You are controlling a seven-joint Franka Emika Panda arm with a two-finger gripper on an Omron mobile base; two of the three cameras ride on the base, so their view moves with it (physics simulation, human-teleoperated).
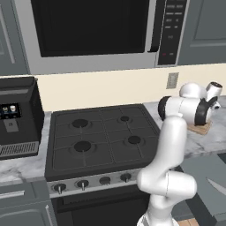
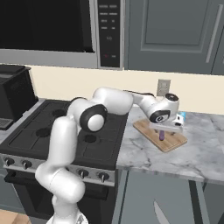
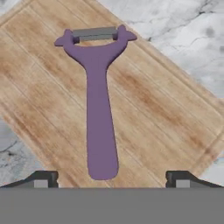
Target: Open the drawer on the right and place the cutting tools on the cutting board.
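My pincer (image 3: 112, 179) stood wide open above the cutting board (image 3: 166, 118), its two dark tips far apart with nothing between them. A purple peeler (image 3: 98, 109) with a grey blade across its forked head lay flat on the board, free of my fingers. From the right base view my hand hung over the board (image 2: 173, 142), which sat on the marble worktop (image 2: 197, 153) just right of the stove (image 2: 39, 131). The drawer (image 1: 207, 185) was pulled out below the worktop, and a pale blade (image 1: 217, 185) lay inside it, probably a knife, though too little showed to be sure.
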